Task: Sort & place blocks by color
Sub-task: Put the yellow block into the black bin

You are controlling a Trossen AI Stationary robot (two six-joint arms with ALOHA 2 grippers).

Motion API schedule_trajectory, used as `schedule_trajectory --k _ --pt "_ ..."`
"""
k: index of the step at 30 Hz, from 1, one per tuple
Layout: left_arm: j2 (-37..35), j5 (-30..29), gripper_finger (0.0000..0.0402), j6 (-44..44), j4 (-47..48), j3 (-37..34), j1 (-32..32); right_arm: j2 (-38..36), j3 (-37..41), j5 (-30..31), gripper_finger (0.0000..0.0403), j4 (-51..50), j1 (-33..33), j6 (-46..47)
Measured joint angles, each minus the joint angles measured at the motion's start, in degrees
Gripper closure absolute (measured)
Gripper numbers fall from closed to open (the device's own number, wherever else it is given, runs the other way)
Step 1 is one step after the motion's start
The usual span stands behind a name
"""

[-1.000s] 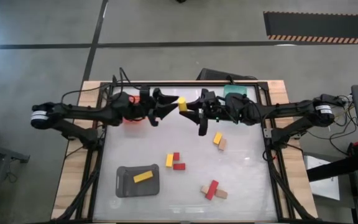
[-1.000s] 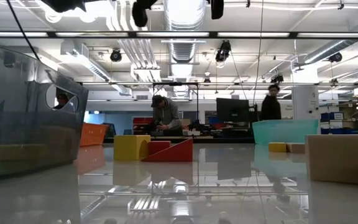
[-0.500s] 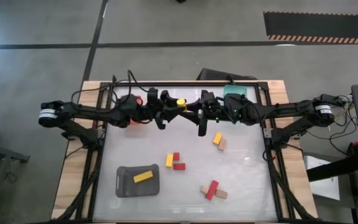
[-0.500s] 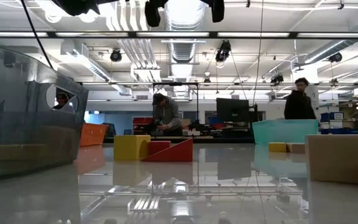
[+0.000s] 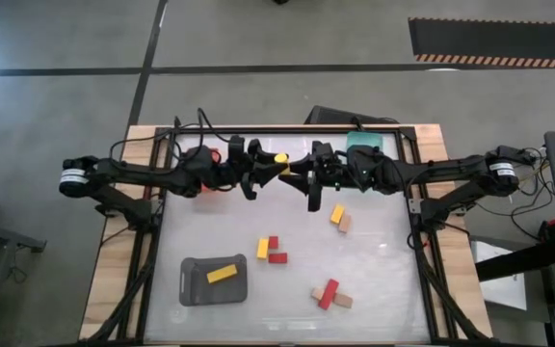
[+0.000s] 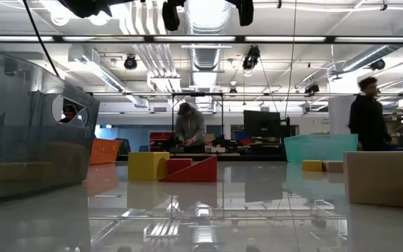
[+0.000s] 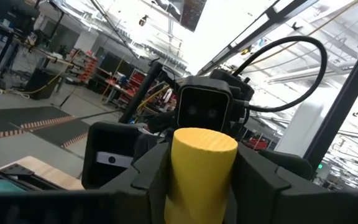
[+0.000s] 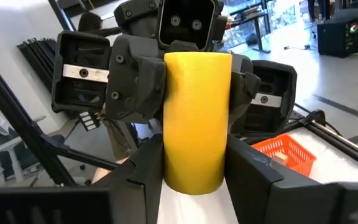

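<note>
A grey concrete floor (image 5: 258,39) surrounds the rig, crossed by a dark line (image 5: 210,69) toward 12 o'clock and a black-and-orange striped mat (image 5: 494,43) at 1 o'clock. The glossy white surface (image 6: 208,210) mirrors the room. Beyond it lies an open workshop: exposed ducts (image 6: 205,52) and bright strip lights (image 6: 208,38) overhead, a dark monitor (image 6: 261,124) at mid-depth. One person (image 6: 189,127) bends over a far bench; another (image 6: 366,120) stands toward 3 o'clock.

left end effector (image 5: 261,170), yellow block (image 5: 280,159), right end effector (image 5: 298,170)
</note>
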State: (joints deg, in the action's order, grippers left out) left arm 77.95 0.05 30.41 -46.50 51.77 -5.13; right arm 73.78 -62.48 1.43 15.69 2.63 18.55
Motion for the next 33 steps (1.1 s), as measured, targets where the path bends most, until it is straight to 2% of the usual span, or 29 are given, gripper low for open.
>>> schedule_trajectory --k 7,13,18,22,27,33 --pt "-0.01 -0.20 0.0278 1.23 1.72 -0.04 0.00 0.00 -0.02 0.00 0.0196 -4.87 -0.02 1.57" --pt "-2.50 0.13 0.0278 1.25 8.70 -0.02 0.09 -0.70 0.02 0.11 0.0178 -11.64 0.02 4.47" --pt "-7.91 0.33 0.0277 1.26 24.18 -0.02 0.35 -3.56 0.04 0.11 0.0181 -21.25 0.02 4.87" --pt "-13.30 0.24 0.0277 5.50 40.13 0.04 0.74 -6.09 0.04 0.25 0.0184 -27.08 0.13 4.87" --pt "-18.10 0.16 0.0277 10.22 55.06 0.12 3.77 -8.21 0.04 0.82 0.0184 -29.35 0.17 4.87" --pt "-19.23 0.77 0.0277 15.86 67.45 2.97 9.44 -8.72 0.04 1.66 0.0184 -29.19 0.13 4.87"
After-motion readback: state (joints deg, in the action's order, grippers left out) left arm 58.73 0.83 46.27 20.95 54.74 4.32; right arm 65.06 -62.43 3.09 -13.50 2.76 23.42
